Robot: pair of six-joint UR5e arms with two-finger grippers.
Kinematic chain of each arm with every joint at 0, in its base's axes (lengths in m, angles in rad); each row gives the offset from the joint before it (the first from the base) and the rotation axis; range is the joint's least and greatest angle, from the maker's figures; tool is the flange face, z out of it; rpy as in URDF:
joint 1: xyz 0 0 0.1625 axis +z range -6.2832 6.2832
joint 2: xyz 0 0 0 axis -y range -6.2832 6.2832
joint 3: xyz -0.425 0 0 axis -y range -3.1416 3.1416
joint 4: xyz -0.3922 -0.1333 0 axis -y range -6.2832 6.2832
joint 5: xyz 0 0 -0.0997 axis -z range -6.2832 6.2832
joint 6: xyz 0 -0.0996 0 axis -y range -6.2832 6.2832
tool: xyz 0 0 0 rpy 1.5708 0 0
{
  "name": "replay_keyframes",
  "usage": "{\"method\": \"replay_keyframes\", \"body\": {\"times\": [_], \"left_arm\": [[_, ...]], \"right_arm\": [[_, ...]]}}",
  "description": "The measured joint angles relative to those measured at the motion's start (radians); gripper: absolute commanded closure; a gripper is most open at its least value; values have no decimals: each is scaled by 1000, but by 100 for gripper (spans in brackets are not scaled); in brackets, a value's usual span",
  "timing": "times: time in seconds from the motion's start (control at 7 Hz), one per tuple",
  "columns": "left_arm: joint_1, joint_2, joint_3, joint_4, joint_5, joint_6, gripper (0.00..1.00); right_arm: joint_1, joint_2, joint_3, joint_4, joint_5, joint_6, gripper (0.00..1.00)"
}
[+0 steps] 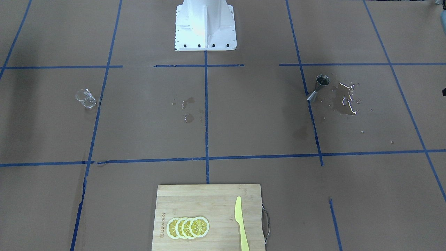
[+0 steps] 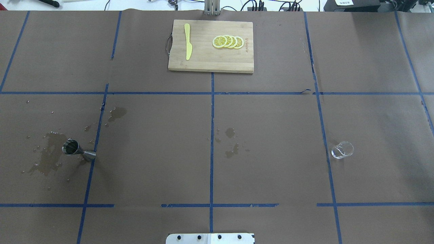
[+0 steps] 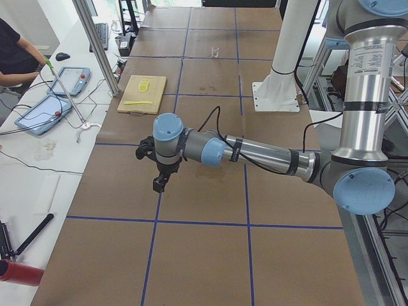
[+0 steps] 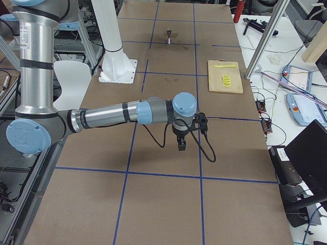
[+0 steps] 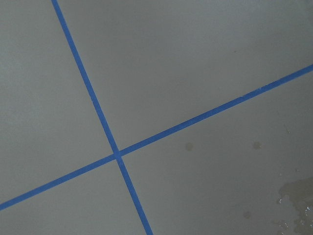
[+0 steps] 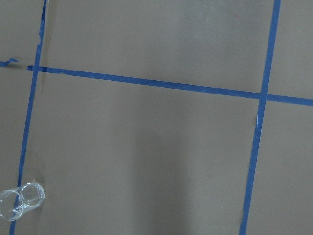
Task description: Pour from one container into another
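Note:
The clear glass cup (image 1: 85, 98) stands alone on the brown table on my right side, also seen at the cup (image 2: 342, 149) and low left in the right wrist view (image 6: 20, 201). The steel jigger (image 1: 317, 88) stands upright on my left side (image 2: 78, 150), wide cup up, beside a wet puddle (image 1: 346, 101). Neither gripper touches either object. My left gripper (image 3: 158, 185) and my right gripper (image 4: 182, 145) hang over the table's ends, each seen only from the side, so I cannot tell whether they are open or shut.
A wooden cutting board (image 2: 203, 61) with lemon slices (image 2: 228, 42) and a yellow knife (image 2: 188, 45) lies at the far middle. Small wet spots (image 2: 232, 145) mark the table's centre. The white robot base (image 1: 205, 26) is at the near edge.

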Motion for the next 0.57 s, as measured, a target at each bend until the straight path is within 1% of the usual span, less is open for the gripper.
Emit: {"method": "replay_keyframes", "body": {"times": [0.57], "left_arm": [[1,-15,-2,-2,-42,-1,0]], "right_arm": [[0,-1,9,1,-1,1,0]]}}
